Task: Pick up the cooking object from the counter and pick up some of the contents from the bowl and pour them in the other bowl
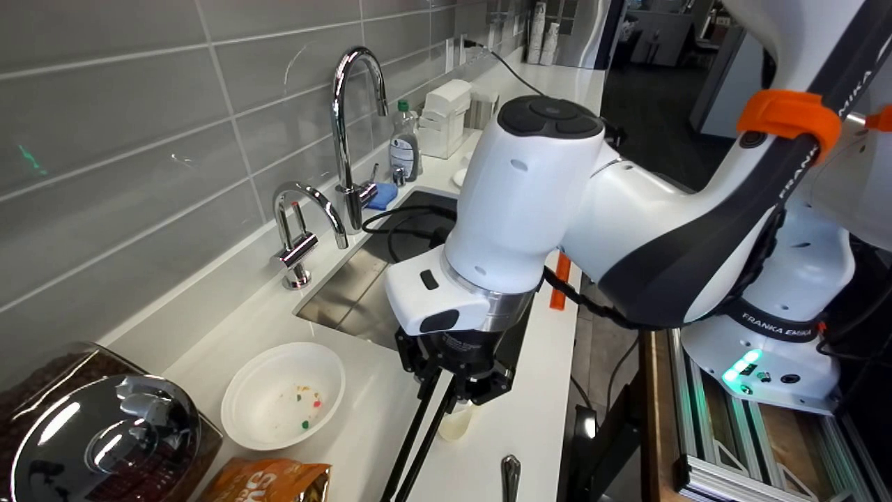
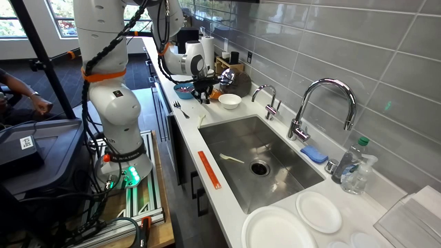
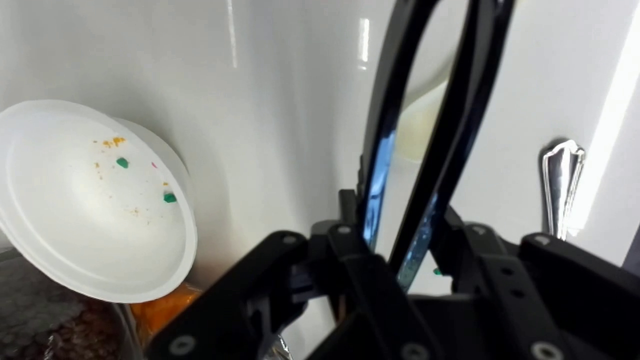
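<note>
My gripper (image 1: 446, 387) is shut on the long black utensil (image 1: 418, 450), which looks like two-armed tongs. In the wrist view the utensil (image 3: 452, 127) runs up between the fingers (image 3: 400, 220), its two arms slightly apart. Its scoop end is not clear in any view. The white bowl (image 1: 240, 394) stands upright beside the gripper, with a few green, orange and pink bits inside; it also shows in the wrist view (image 3: 75, 230). In an exterior view the gripper (image 2: 204, 98) is between the white bowl (image 2: 229, 101) and a blue bowl (image 2: 182, 96) holding purplish contents.
A cream spoon (image 1: 456, 424) and a metal fork (image 1: 511, 477) lie on the counter. A large lidded jar (image 1: 174, 467) and an orange bag (image 1: 268, 481) stand by the white bowl. The sink (image 2: 237, 175) and small faucet (image 2: 270, 110) are close by.
</note>
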Controlling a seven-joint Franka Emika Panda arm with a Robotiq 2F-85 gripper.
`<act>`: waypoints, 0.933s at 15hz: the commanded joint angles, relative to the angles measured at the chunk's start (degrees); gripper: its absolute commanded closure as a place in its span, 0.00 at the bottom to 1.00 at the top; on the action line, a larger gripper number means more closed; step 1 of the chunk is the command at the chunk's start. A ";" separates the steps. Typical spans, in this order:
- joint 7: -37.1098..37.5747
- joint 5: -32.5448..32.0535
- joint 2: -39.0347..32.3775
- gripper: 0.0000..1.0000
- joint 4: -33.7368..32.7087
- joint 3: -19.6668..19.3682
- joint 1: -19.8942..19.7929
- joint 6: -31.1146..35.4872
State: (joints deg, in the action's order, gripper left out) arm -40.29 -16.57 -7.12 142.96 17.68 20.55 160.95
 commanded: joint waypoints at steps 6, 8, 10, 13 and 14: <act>0.71 -2.18 -4.32 0.47 -2.65 0.88 -1.56 1.52; 0.77 -2.43 -4.73 0.27 -2.91 0.84 -1.67 1.53; 0.82 -2.64 -4.88 0.10 -3.02 0.87 -1.72 1.29; 0.76 -2.56 -4.94 0.00 -3.10 1.01 -1.85 1.22; 0.76 -2.56 -4.99 0.00 -3.11 1.01 -1.89 1.29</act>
State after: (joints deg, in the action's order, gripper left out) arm -40.28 -17.78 -11.06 140.26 17.99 19.56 161.04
